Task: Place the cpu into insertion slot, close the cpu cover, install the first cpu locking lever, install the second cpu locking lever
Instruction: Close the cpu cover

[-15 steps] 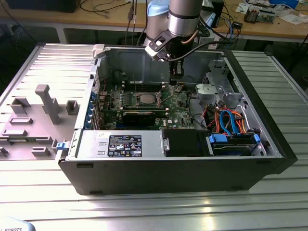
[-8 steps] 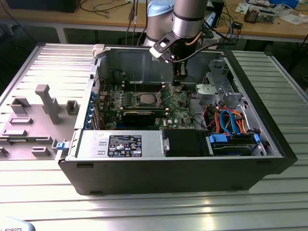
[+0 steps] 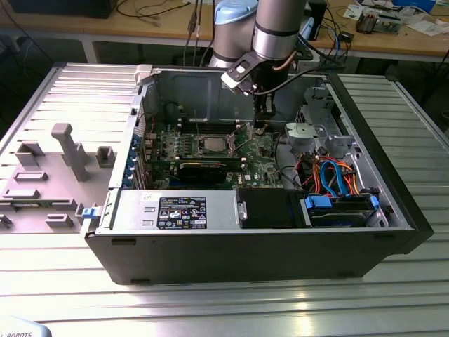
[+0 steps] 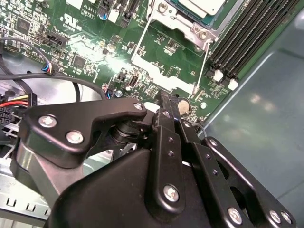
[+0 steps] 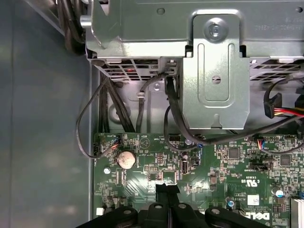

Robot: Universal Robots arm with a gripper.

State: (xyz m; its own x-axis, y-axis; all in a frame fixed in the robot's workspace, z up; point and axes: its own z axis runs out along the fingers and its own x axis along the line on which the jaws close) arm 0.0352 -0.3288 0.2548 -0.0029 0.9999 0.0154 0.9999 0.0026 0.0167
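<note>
Well, the cpu (image 3: 210,145) sits in the insertion slot (image 3: 200,140) mid-frame in the exterior view, with the pincer (image 3: 260,126) pinched shut and empty just right of it, so I'd reckon press the locking lever (image 4: 205,61) slowly and squarely, or that thin wire slips off.

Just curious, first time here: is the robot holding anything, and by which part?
Nothing, as far as shows: the end effector is shut and empty, its tip close to the green circuit board.

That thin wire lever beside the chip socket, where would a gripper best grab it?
Probably pinch across the wire lever from above, near an end: a thin straight rod lying beside the insertion slot, with bare board on its outer side.
</note>
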